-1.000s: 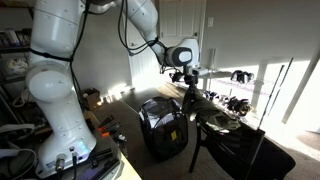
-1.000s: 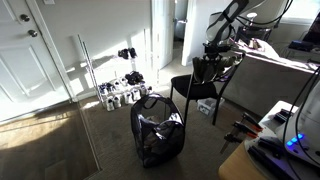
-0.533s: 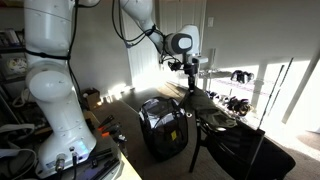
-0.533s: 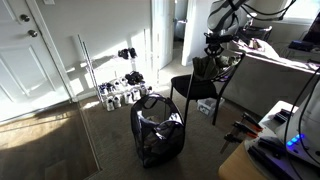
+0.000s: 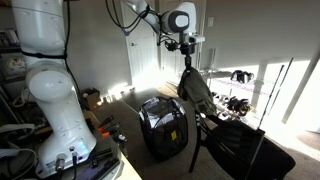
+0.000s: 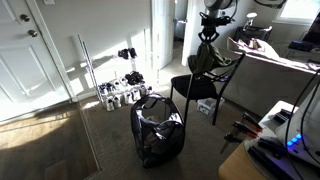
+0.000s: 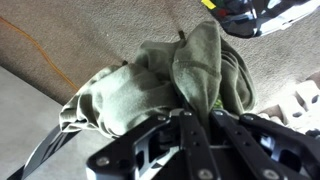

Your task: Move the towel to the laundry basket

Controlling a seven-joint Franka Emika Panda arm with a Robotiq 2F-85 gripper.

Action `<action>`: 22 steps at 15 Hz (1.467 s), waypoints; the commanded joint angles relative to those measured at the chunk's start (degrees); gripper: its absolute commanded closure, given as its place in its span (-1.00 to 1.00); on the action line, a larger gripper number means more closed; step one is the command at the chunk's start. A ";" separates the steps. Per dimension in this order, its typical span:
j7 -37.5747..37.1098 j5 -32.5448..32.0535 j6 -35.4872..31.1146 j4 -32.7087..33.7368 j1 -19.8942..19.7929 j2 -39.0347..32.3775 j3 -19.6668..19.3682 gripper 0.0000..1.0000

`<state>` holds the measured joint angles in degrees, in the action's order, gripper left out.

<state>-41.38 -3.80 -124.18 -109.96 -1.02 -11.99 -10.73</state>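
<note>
**Green towel is still partly on the chair**

Green and soft, the towel (image 5: 192,90) hangs down in a long bunch, near the top middle of the frame in both exterior views. The gripper (image 5: 187,64) pinches it at the very top, with its fingers squeezed shut on the cloth. The wrist view shows the folds bunched up right against the fingers. Holding it by the top will let the rest hang straight down, so I think it will not drag or catch on things.

Just under the towel is the black chair (image 6: 198,90). The bottom of the towel still touches it.

The black laundry basket (image 6: 157,135) stands on the carpet, lower down and off to the left of the towel. Its top is open, so the towel could drop right in. The towel is not over it yet.
</note>
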 commanded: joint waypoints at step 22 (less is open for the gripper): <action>19.26 22.31 7.73 10.34 6.20 -2.21 16.10 0.90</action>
<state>-25.14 16.24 -118.48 -100.04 5.06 -14.13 4.93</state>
